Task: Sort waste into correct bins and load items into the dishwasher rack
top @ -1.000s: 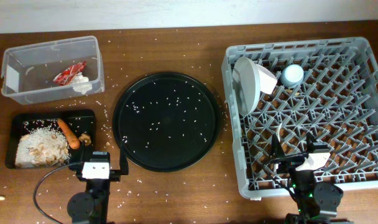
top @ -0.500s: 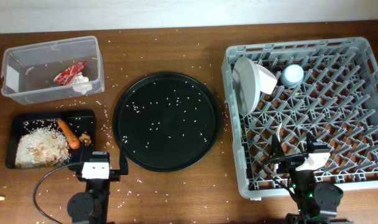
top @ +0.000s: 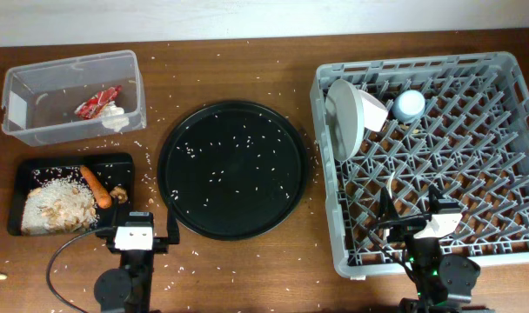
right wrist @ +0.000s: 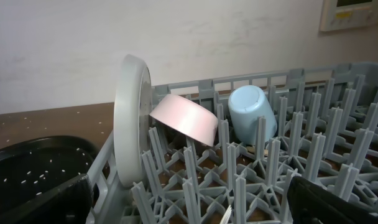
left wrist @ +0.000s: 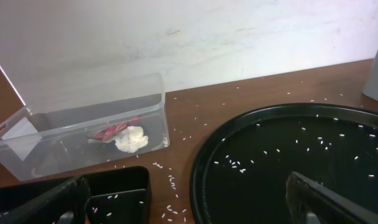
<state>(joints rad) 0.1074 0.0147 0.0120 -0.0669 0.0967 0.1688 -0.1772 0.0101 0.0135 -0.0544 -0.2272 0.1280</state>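
Observation:
The clear tub (top: 30, 130) holds the red wrapper (top: 97, 103) and the white napkin (top: 115, 116); both also show in the left wrist view, wrapper (left wrist: 111, 130) and napkin (left wrist: 132, 138). The flat black tray (top: 38, 165) holds rice, brown scraps and the orange carrot (top: 96, 187). In the grey rack (top: 421, 63) the plate (top: 343, 117) stands on edge, with the bowl (top: 374, 109) leaning on it and the blue cup (top: 411, 104) beside. White fork tines (right wrist: 227, 215) show low in the rack. My left gripper (top: 141, 223) is open and empty. My right gripper (top: 410, 209) is open over the rack's front.
A large round black tray (top: 231, 169) scattered with rice grains sits between the bins and the rack. Loose rice lies on the brown table around it. A white wall runs along the back edge.

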